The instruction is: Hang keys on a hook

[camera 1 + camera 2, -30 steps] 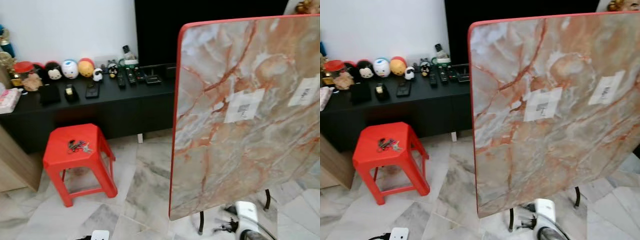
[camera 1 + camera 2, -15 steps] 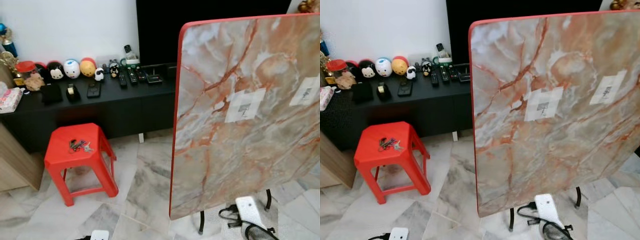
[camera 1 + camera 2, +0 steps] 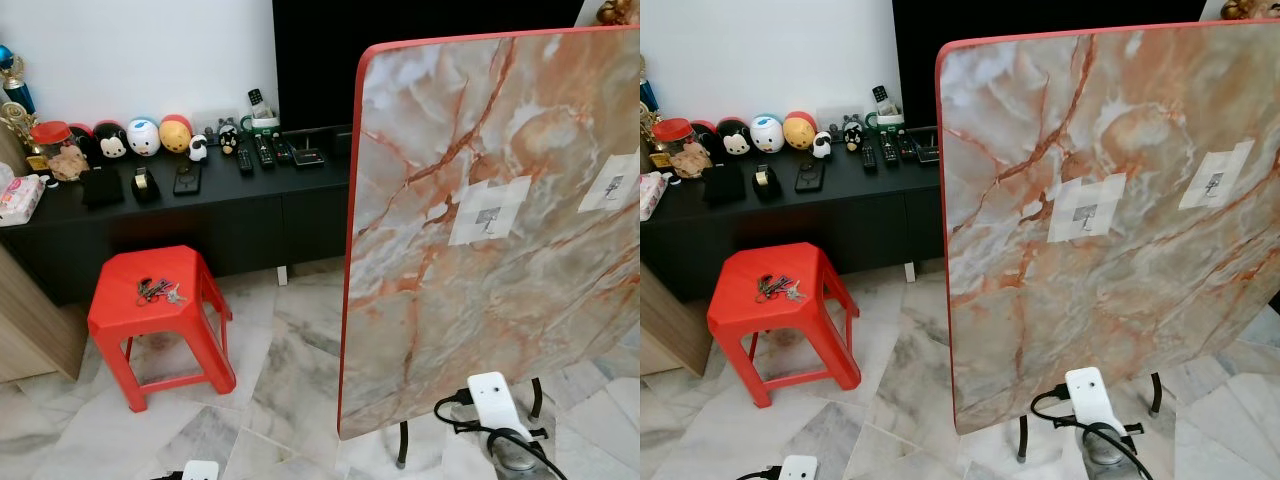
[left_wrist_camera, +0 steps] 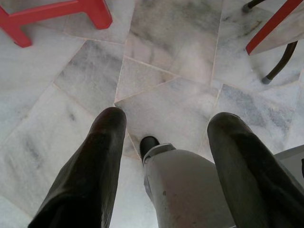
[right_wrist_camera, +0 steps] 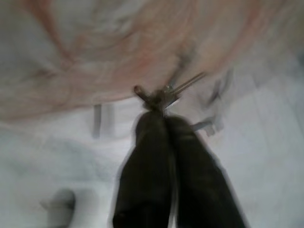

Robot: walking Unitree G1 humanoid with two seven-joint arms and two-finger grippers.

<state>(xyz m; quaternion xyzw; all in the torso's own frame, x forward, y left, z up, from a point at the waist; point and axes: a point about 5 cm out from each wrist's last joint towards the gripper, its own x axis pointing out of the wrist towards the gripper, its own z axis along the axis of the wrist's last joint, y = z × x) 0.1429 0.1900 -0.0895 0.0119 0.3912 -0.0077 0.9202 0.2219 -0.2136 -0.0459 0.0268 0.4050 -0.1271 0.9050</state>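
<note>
My right gripper [image 5: 159,107] has its fingers [image 5: 147,156] pressed together, pinching what look like keys [image 5: 164,95] at the very tips, though the wrist picture is blurred. They sit just before the upended marble bench top [image 3: 490,220]. My left gripper [image 4: 164,130] hangs over the marble floor [image 4: 166,57], fingers spread wide and holding nothing. Another bunch of keys [image 3: 157,291] lies on the red stool [image 3: 120,315].

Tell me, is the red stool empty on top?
No, a bunch of keys lies on the red stool.
</note>
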